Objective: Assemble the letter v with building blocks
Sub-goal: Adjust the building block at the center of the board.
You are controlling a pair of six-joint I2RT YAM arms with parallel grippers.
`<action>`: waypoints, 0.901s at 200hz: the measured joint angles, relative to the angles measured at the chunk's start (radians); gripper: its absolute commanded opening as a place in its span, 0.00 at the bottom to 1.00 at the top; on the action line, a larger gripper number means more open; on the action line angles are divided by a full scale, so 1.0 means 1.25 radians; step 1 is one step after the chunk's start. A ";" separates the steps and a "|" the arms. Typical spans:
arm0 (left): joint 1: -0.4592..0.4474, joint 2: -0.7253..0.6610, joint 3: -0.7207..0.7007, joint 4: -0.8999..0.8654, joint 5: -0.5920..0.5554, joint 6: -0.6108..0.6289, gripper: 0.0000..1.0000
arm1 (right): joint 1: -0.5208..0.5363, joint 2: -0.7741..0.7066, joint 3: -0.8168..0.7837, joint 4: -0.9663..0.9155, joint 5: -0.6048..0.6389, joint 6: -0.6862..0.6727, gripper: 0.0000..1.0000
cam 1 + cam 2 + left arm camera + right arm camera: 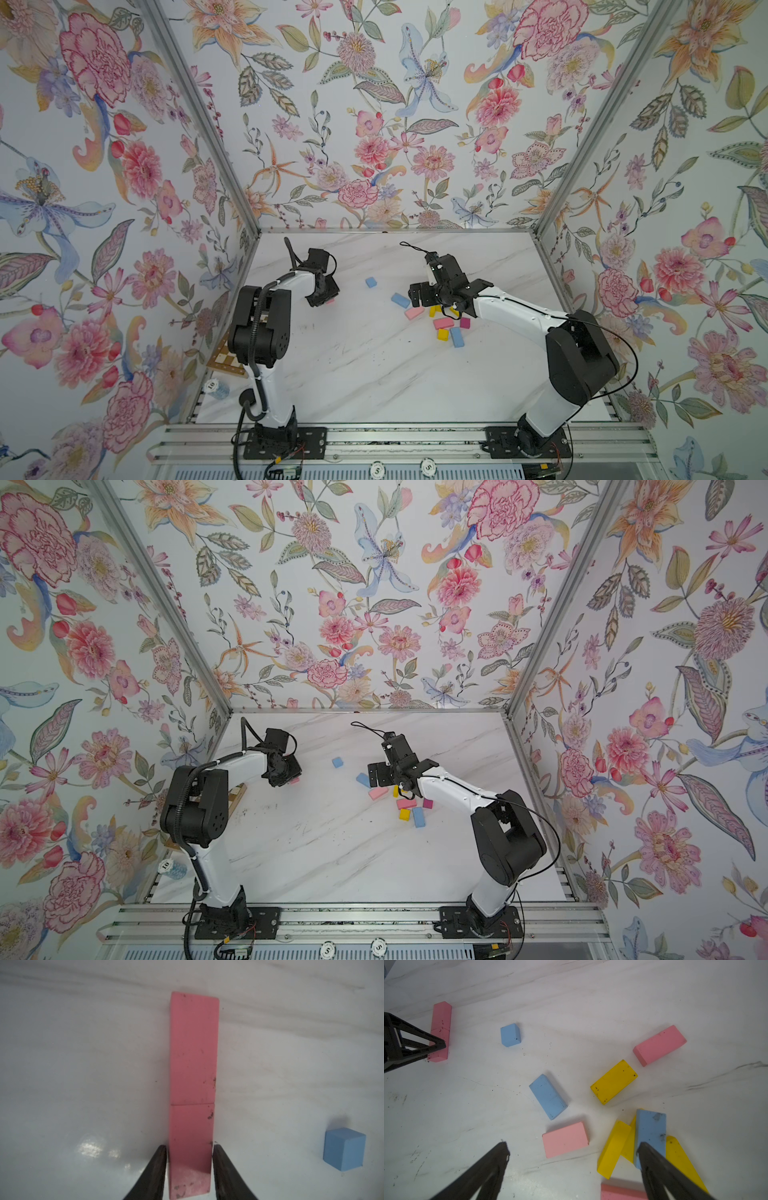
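**Student:** What is the left end effector (190, 1147) doing?

**Instructor:** It is standing narrow, its fingertips (160, 1159) flanking the near pink block (191, 1124), which is lying flat on the tabletop (83, 1064). Whether they are pressing the block or sitting just clear of it cannot be told. Directly ahead of the fingertips, the far pink block (194, 1047) is butting end to end against the near one. The pair is probably forming one stroke of the V.

**Student:** How is this step best being finished?

**Instructor:** By my reading, a release is in hand. Both fingers should be opening evenly, so neither is dragging the block sideways and parting the seam. The withdrawal should be going straight up before any sideways travel. The blue cube (344, 1152), well off to one side of the fingers, is posing no obstacle.

**Student:** Where is the right end effector (571, 1145) waiting?

**Instructor:** It is hovering wide open and empty above the loose pile, with a pink oblong (564, 1139) lying below and between its fingertips. Beside one finger a blue block (651, 1128) is leaning on yellow blocks (612, 1147). A descent there is risking a toppled heap, so the flat pink oblong is looking the cleaner pick.
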 measured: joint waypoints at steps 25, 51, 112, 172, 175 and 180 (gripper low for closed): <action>0.002 0.000 0.001 0.000 0.000 0.000 0.46 | -0.003 0.000 0.000 0.000 0.000 0.000 0.99; 0.003 0.000 0.002 -0.001 -0.001 0.000 0.47 | -0.003 0.000 0.000 0.001 0.000 0.000 0.99; 0.005 0.000 0.011 -0.021 -0.013 0.000 0.54 | -0.004 -0.002 -0.005 0.007 -0.002 0.000 0.99; 0.005 -0.017 0.012 0.000 0.025 0.003 0.70 | -0.017 -0.014 -0.011 0.006 -0.003 0.000 0.99; 0.006 -0.021 0.012 0.001 0.028 0.004 0.71 | -0.018 -0.014 -0.011 0.006 -0.004 0.000 0.99; 0.006 -0.027 0.012 0.003 0.032 0.004 0.72 | -0.019 -0.015 -0.011 0.006 -0.005 0.000 0.99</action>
